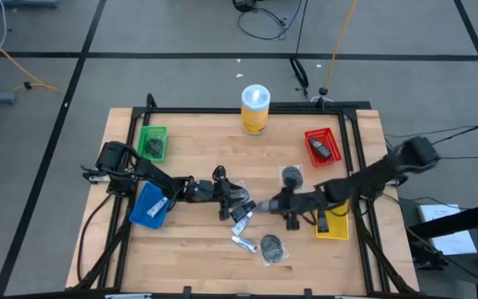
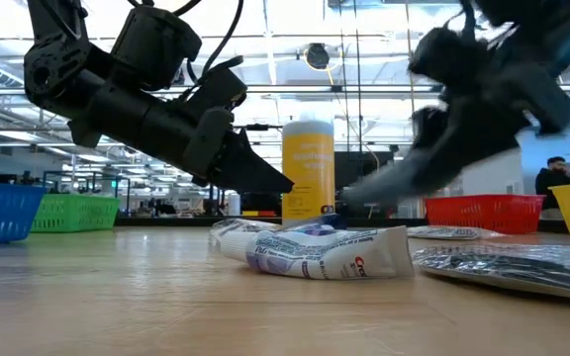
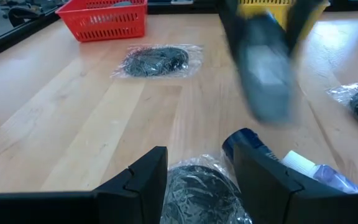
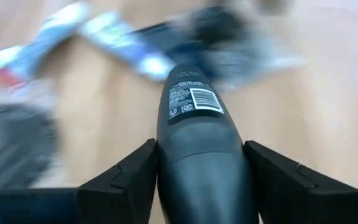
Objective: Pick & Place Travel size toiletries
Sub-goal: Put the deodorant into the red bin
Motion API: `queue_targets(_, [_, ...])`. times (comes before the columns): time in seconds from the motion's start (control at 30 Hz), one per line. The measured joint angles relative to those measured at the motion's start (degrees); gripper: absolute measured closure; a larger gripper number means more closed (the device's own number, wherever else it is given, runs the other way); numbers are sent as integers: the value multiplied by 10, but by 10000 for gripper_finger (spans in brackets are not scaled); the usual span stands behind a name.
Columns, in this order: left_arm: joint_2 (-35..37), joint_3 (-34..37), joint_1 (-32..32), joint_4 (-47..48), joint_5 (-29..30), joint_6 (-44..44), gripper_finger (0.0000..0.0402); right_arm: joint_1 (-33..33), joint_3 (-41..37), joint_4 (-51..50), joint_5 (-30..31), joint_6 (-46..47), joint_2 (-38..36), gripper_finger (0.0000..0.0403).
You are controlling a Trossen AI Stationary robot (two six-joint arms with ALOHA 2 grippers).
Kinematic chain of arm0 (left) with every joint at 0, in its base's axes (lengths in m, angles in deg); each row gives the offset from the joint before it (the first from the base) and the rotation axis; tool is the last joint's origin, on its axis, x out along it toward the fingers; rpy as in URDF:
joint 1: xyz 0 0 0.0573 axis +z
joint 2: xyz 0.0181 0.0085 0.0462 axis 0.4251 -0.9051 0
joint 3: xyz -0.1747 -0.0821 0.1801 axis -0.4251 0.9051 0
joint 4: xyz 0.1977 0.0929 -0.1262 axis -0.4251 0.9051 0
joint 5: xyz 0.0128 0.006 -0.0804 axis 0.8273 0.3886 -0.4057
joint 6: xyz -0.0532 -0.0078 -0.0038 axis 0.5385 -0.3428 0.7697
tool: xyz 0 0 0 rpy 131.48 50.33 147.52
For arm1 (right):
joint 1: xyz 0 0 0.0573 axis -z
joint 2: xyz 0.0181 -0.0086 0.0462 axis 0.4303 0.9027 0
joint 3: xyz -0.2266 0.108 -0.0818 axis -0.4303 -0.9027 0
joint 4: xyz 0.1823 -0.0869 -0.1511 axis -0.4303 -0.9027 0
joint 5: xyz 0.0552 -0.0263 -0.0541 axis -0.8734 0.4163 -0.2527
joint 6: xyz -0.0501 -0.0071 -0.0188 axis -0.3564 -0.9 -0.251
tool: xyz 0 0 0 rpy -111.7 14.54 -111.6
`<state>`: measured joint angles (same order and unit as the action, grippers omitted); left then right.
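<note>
My left gripper (image 1: pixel 226 199) (image 3: pixel 199 155) is near the table's middle, its fingers above a round dark packet in clear wrap (image 3: pixel 194 193). My right gripper (image 1: pixel 274 204) (image 4: pixel 199 146) faces it from the right, shut on a small black bottle (image 4: pixel 194 124). Flat on the wood lie a dark packet (image 1: pixel 291 176), another packet (image 1: pixel 272 247), and white tubes (image 1: pixel 241 220) (image 2: pixel 315 252). My left gripper has nothing between its two fingers, coming in nearly level from the table's left. The packet below it rests on the wood. My right gripper pinches the black bottle across its body (image 4: pixel 197 162), with one finger on each side. It comes from the table's right, slanting down. The bottle's barcode end (image 4: pixel 194 99) sticks out past the fingertips, and it looks clear of the table.
A green bin (image 1: pixel 152 143) and a blue bin (image 1: pixel 149 205) sit at the left. A red bin (image 1: pixel 322 145) and a yellow bin (image 1: pixel 334 223) sit at the right. A tall yellow canister (image 1: pixel 256 108) stands at the far edge. The two grippers are close together.
</note>
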<state>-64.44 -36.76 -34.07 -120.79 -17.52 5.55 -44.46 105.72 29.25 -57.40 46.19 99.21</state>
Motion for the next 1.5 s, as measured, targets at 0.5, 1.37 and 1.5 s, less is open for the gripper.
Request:
queue_targets(0.5, [0, 0, 2, -1, 0, 0, 222, 299, 1, -476, 186, 315, -256, 197])
queue_targets(1.37, [0, 0, 6, 10, 0, 16, 222, 449, 1, -415, 83, 217, -134, 145])
queue_targets(1.5, [0, 0, 6, 10, 0, 16, 222, 449, 1, -405, 93, 194, -164, 147])
